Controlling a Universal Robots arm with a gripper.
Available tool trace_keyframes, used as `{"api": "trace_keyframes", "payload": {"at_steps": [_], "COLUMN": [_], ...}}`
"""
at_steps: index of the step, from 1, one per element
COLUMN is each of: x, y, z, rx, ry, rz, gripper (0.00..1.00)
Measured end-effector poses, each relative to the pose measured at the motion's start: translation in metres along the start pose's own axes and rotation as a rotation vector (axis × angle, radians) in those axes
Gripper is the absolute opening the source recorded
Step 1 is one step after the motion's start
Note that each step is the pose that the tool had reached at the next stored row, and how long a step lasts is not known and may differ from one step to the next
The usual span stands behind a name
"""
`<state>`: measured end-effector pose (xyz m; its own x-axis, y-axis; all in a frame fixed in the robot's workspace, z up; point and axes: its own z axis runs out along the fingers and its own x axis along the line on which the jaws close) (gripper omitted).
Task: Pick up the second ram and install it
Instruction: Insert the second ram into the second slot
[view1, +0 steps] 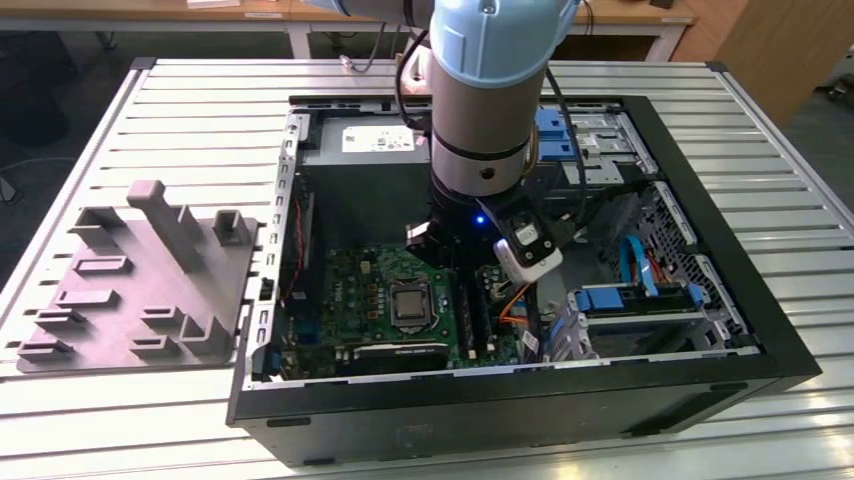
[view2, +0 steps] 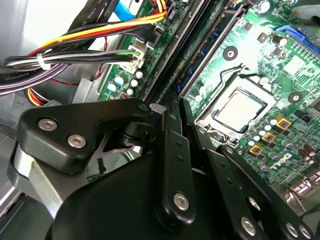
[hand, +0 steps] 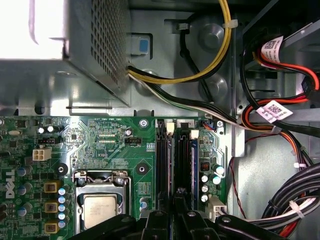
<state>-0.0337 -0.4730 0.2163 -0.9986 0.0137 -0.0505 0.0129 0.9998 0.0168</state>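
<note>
A ribbed metal workbench (view1: 160, 420) carries an open computer case (view1: 747, 330), and a grey moulded holder (view1: 140, 275) sits near the bench's edge on the exterior view's left. The arm reaches down into the case, over the motherboard (view1: 354, 285), with the gripper (hand: 172, 220) right above the memory slots (hand: 175, 160) beside the processor socket (hand: 98, 202).

In both wrist views its black fingers (view2: 172, 165) are drawn close together, lined up along the slots. The second ram (hand: 182, 165) seems to be the thin board standing on edge in the slot just under the fingertips, though I can't tell whether the fingers are clamped on it or merely pressed against its top edge.

To my eye the pickup is done and the work is at the seating stage. Finishing that calls for straight downward pressure, the stick kept square in its slot, so the end latches can catch.
</note>
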Motion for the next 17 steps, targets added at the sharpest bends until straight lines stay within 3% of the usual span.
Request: {"api": "trace_keyframes", "payload": {"at_steps": [5,10,17], "x": [-0.0001,-0.0007,-0.0008], "y": [0.0,0.0003,0.0003], "z": [-0.0021,-0.0146,-0.0155], "rx": [0.0,0.0001,-0.0001], "ry": [0.0,0.0001,0.0], "rz": [0.0,0.0,0.0], "gripper": [0.18,0.18,0.18]}}
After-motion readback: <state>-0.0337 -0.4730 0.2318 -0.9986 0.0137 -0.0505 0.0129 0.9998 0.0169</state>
